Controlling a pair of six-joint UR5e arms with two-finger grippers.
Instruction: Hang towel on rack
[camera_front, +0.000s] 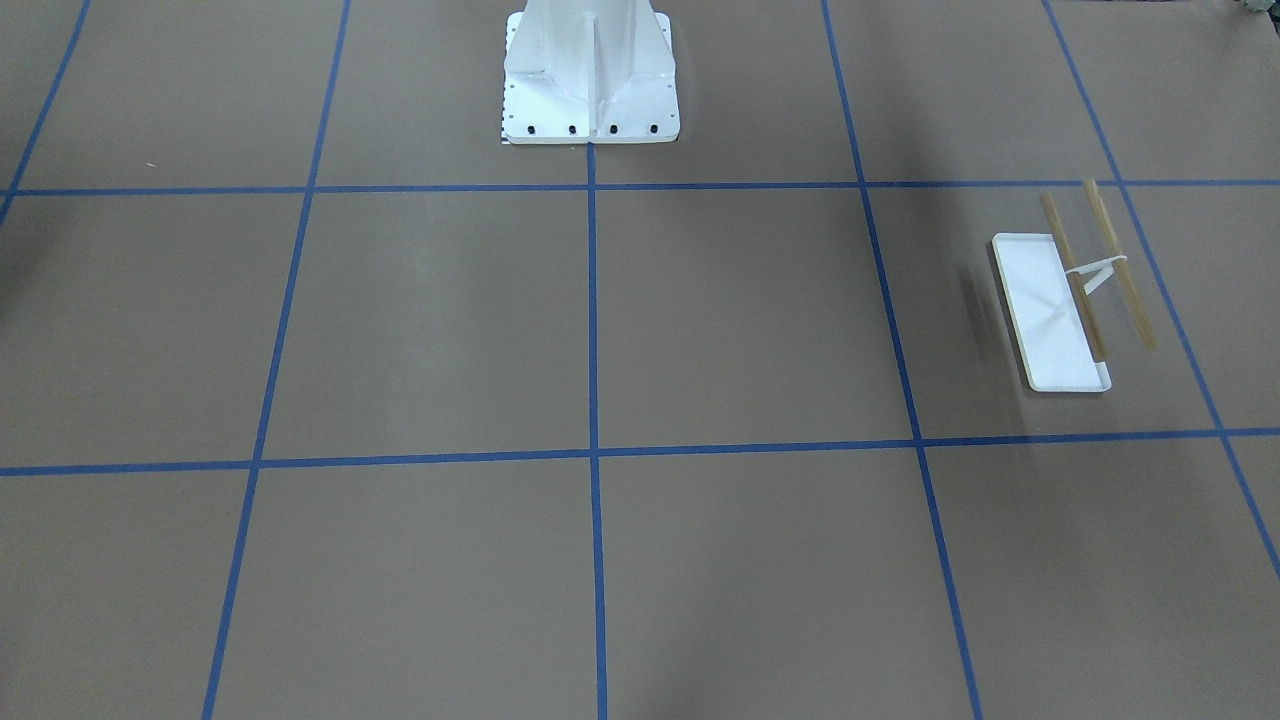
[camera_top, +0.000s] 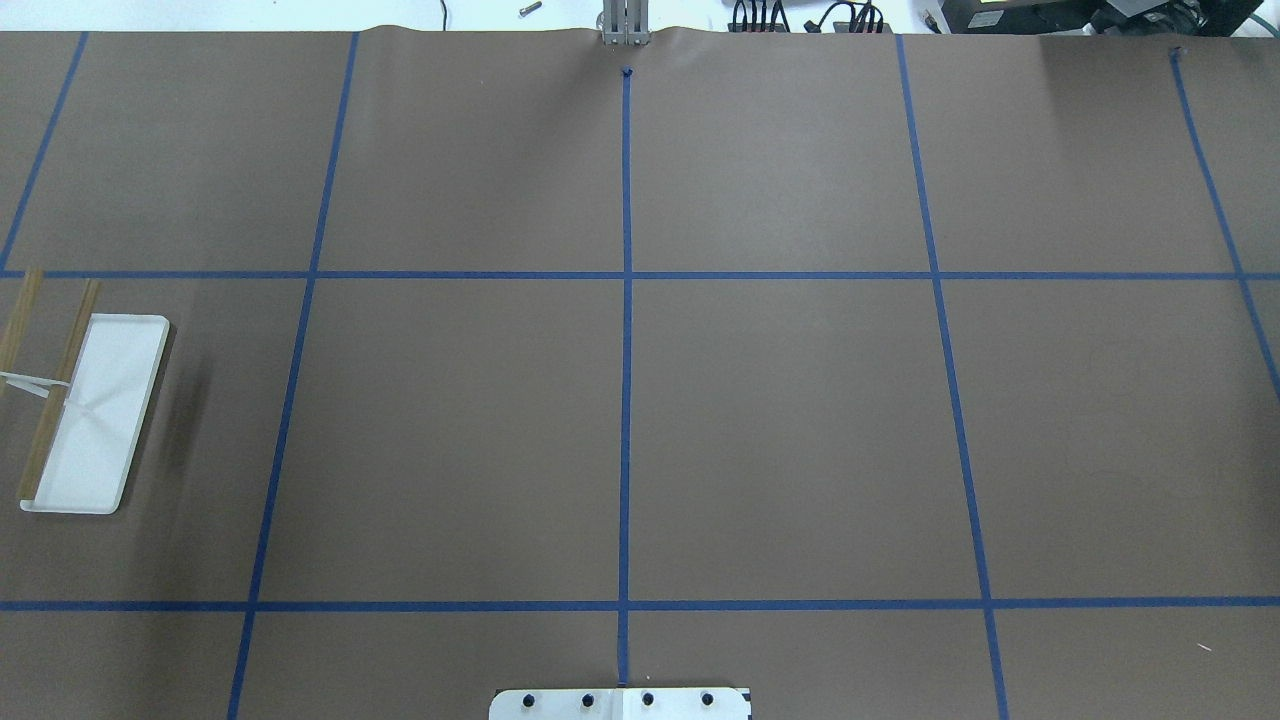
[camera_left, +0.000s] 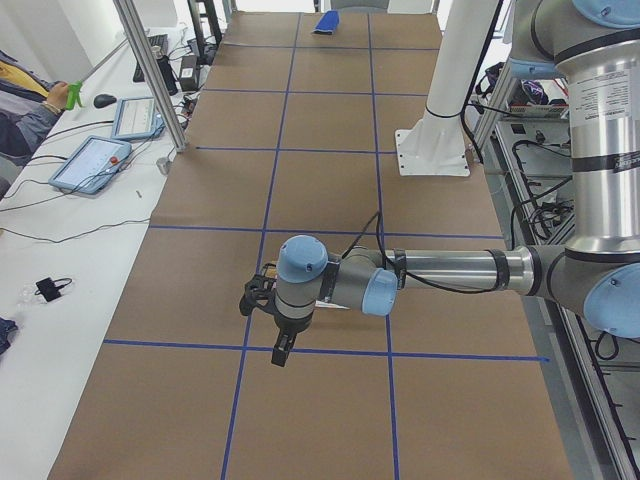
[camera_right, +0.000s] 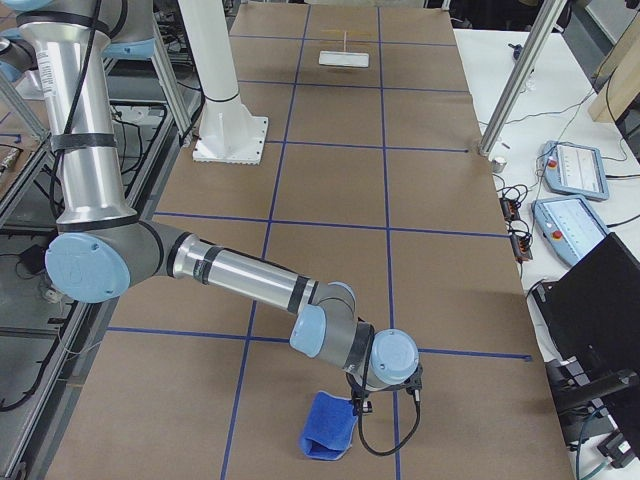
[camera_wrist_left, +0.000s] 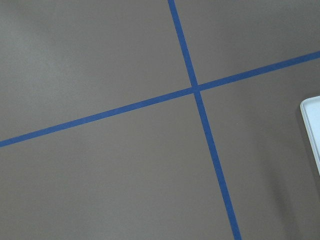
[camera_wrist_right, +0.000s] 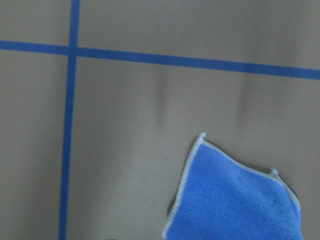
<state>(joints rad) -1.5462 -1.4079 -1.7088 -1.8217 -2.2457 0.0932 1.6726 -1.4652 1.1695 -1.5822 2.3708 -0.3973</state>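
Lying on the brown table at the robot's right end, the towel is blue and rumpled, with one side folded up. The right gripper hangs just above the towel's near edge; it does not touch the cloth, but whether its fingers are apart or together, I cannot tell. The rack stands well apart from the towel, at the table's opposite end on the robot's left, upright on its white base with both wooden bars bare. The left gripper hovers over a blue tape line near the rack, pointing down, and its fingers cannot be judged either. The white pedestal is bolted at the robot's edge of the table, midway along.
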